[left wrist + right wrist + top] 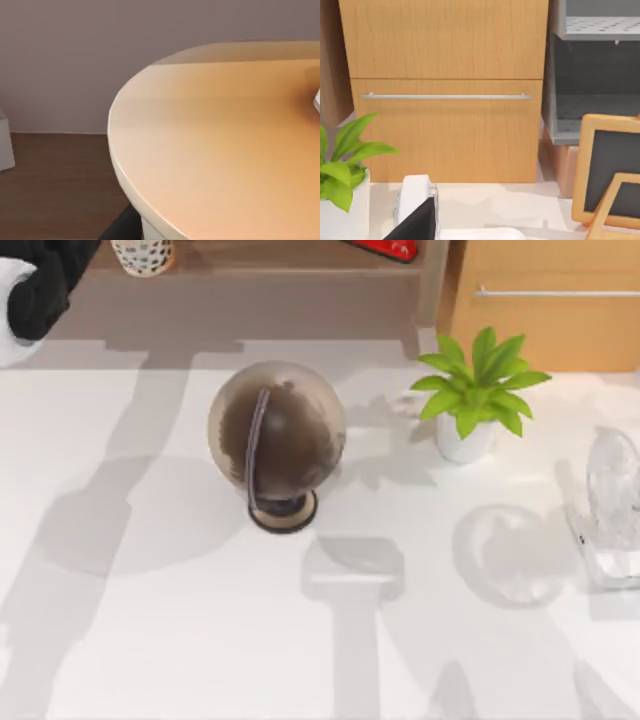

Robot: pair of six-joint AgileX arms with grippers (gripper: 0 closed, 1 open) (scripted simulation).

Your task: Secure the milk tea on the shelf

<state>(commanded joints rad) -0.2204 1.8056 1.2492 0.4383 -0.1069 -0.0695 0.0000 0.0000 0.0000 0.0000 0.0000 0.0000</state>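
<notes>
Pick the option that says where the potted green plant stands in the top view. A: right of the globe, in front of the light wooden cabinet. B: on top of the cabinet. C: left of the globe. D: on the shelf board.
A: the plant stands on the white table, right of the globe, before the cabinet.

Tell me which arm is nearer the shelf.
Left. The left arm is at the shelf's left end; the right arm is by the table's right edge, past the plant.
</notes>
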